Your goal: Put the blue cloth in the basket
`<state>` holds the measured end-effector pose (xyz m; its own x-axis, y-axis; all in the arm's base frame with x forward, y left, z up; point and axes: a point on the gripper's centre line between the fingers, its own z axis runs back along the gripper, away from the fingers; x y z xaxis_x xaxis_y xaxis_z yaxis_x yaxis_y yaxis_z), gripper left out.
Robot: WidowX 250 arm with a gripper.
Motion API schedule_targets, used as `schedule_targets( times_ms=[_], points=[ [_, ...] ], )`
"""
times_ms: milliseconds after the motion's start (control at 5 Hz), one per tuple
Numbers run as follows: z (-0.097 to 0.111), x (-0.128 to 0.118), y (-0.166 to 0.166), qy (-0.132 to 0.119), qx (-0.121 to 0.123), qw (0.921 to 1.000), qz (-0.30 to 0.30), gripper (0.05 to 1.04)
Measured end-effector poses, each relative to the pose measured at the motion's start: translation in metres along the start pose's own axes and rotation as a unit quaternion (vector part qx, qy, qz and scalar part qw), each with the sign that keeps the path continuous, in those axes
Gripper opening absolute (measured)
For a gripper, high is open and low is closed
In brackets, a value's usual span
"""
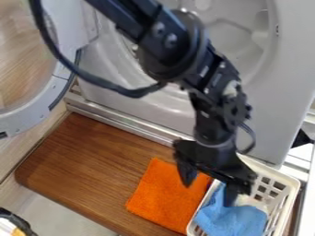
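My gripper [208,194] hangs over the left side of the white basket, its two fingers spread apart with nothing held between them. One finger is above the orange cloth [163,196], the other over the upper edge of the blue cloth [232,221]. That blue cloth lies bunched inside the white basket [287,203], toward its near end. Whether the finger touches the blue cloth, I cannot tell.
An open front-loading machine [280,92] stands behind, its round door [31,113] swung out at the left. The orange cloth lies flat on the brown wooden board [92,170], beside the basket. Something whitish is in the basket.
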<state>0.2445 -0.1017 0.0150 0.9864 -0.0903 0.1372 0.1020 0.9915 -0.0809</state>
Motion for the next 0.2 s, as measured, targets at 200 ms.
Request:
schedule_targets(
  times_ms=[200],
  points=[
    [-0.0003,-0.0006,0.0072,0.001,0.019,0.9997,0.015,1.0]
  ],
)
